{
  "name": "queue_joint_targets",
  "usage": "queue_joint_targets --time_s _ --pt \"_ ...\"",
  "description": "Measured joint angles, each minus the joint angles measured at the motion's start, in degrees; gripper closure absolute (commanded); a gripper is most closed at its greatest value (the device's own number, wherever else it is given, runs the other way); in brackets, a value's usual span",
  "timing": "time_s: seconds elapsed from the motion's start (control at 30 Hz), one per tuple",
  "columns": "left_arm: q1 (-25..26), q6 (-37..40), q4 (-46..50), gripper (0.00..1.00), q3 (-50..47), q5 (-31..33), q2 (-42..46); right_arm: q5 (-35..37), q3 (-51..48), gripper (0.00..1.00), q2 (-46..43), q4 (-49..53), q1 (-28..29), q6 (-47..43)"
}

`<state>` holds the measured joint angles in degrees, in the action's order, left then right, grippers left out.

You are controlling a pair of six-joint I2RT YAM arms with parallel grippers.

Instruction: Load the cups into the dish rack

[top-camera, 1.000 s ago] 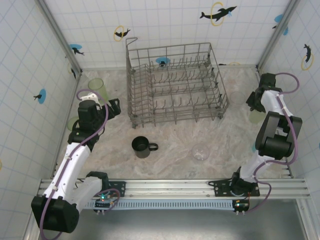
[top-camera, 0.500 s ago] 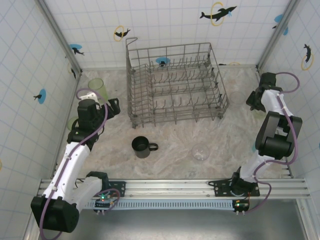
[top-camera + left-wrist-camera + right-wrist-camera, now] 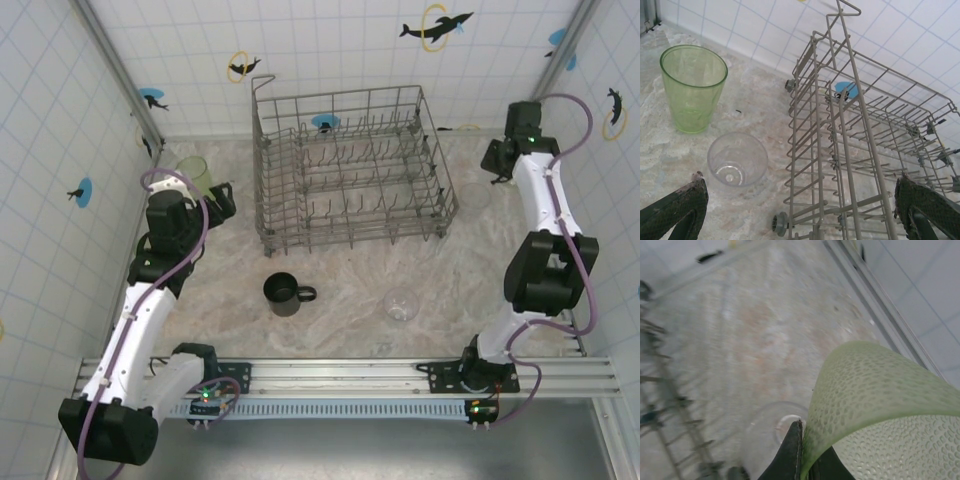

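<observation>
Right end effector [image 3: 803,454] pinched on green cup [image 3: 875,405] rim, blurred clear glass [image 3: 765,432] seemingly below

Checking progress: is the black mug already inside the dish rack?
No, the black mug stands upright on the table in front of the dish rack, outside its wires.

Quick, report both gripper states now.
Left gripper: open, holding nothing.
Right gripper: shut on a green cup.
</observation>
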<state>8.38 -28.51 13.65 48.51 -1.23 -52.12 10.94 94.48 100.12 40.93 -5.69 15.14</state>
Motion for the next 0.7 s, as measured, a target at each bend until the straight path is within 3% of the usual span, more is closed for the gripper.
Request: queue_joint_targets --time_s 0.37,0.7 --pt "0.0 -2.03 -0.42 0.02 10.27 -2.05 -8.07 4.63 18.36 1.0 3.63 4.76 12.0 -3.87" --pt "0.0 -4.74 -0.57 0.02 15.63 -11.47 -15.3 0.15 18.91 1.0 6.97 5.22 18.51 -6.4"
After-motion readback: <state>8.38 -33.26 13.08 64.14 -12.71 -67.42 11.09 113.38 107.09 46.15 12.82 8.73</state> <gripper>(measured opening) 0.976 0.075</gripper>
